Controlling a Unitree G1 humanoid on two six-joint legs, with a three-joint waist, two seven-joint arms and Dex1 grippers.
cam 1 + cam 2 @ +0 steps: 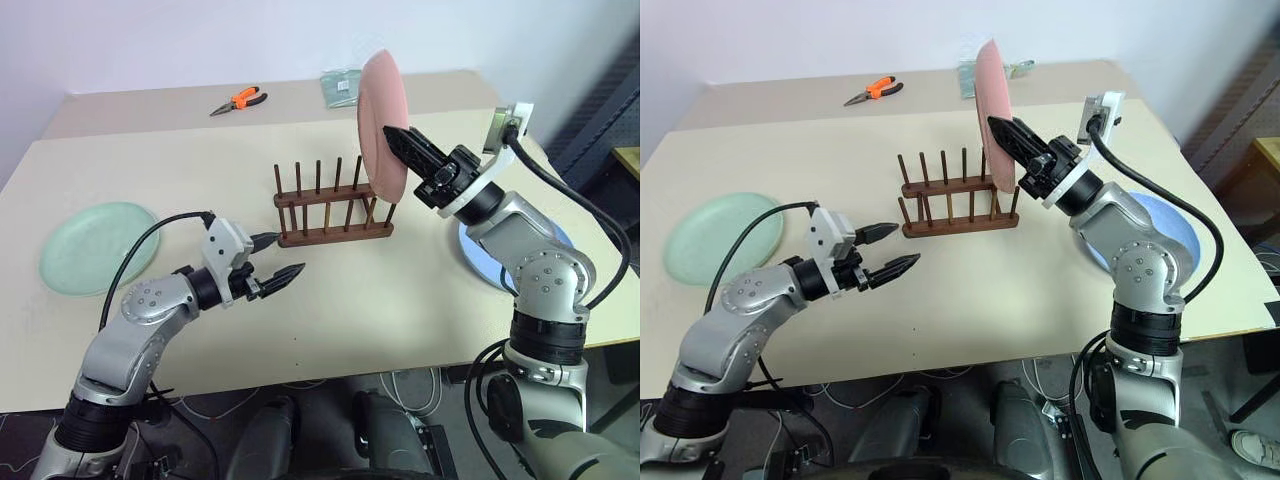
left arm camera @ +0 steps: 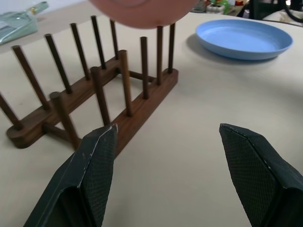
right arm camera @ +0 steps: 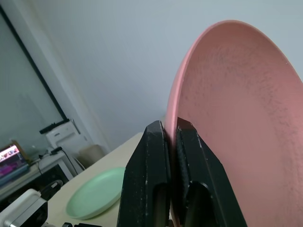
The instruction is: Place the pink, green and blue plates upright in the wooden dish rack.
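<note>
1. The table is seen carrying all the task's things, and no plate is seated in the rack yet; by the look of it, the job is in its first third at best.
2. The pink plate is held upright over the right end of the wooden dish rack, its lower edge down among the last pegs or just above them; whether it is touching the base cannot be told. It is salmon coloured, matte, round and shallow.
3. The blue plate is left flat on the table, partly hidden behind the right arm, well apart from the rack. It is light blue with a raised rim.
4. The green plate is left flat near the table's left edge, well apart from the rack. It is pale mint and untouched.
5. The wooden dish rack is shown as dark brown, two rows of thin upright pegs on a rectangular base, all slots empty.
6. The right gripper is clamped tight on the pink plate's rim.
7. The left gripper is held wide apart and empty, just in front of the rack's left end.
8. Two plates are judged to remain once the pink one is released.
</note>
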